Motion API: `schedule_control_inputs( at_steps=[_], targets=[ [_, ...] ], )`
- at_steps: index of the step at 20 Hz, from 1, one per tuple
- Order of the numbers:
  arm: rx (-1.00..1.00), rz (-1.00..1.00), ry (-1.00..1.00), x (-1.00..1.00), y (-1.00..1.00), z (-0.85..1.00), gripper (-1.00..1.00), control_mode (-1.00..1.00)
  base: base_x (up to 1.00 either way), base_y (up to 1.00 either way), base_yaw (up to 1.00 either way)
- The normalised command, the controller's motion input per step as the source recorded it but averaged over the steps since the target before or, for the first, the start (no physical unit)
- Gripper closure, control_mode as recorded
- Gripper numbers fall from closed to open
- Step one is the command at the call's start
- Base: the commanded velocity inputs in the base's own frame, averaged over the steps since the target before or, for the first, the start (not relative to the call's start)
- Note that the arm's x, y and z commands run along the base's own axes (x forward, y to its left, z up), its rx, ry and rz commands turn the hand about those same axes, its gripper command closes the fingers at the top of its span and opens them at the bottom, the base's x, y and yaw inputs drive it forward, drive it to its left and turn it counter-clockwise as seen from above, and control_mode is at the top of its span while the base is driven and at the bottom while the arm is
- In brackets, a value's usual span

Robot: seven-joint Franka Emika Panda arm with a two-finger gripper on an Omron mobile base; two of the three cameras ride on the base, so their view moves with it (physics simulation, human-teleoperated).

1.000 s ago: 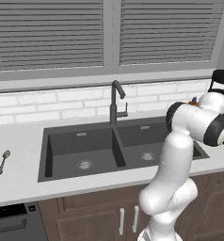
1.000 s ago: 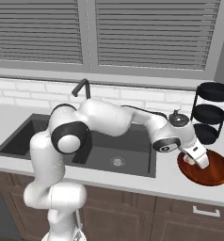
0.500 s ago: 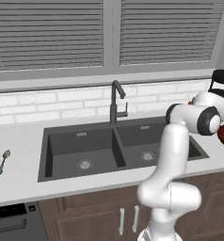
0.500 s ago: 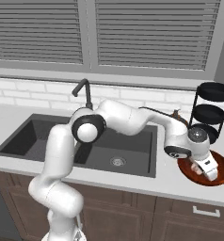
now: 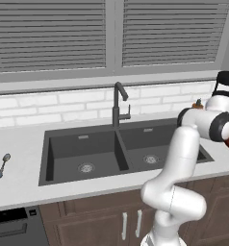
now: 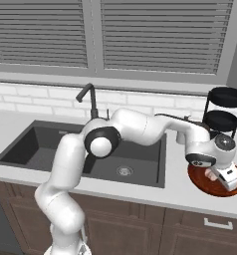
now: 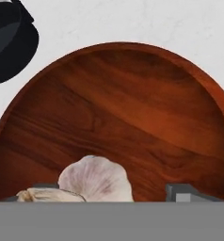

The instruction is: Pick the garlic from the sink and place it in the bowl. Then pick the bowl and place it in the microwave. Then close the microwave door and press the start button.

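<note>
with its fingers spread apart, the claw hovers just over the one bowl on the desk, and the single garlic lies in the bowl between the fingertips, nearer one side. next the bowl's rim wants gripping, judging by the task.

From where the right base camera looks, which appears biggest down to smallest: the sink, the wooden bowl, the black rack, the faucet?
1. The sink, clearly largest.
2. The black rack and the bowl look about alike; the gripper hides part of the bowl, so no ranking.
3. The faucet, smallest.
</note>
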Motion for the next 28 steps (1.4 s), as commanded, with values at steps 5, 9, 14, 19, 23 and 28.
schedule_control_inputs(
  at_steps=[5,9,14,19,23,28],
  targets=[
    [0.0,0.0,0.0,-0.21,0.0,0.17,-1.0,-1.0,0.0,0.0,0.0],
    [0.0,0.0,0.01,-0.07,0.07,-0.07,-1.0,-1.0,0.0,0.0,0.0],
    [-0.02,0.0,0.06,0.08,0.3,-0.29,-1.0,-1.0,0.0,0.0,0.0],
    [0.0,0.0,0.0,-0.21,0.0,0.22,-1.0,-1.0,0.0,0.0,0.0],
    [0.02,0.0,0.0,-0.43,0.0,0.18,-1.0,-1.0,0.0,0.0,0.0],
    [0.07,-0.07,0.0,-0.64,-0.12,0.18,-1.0,-1.0,0.0,0.0,0.0]
  ],
)
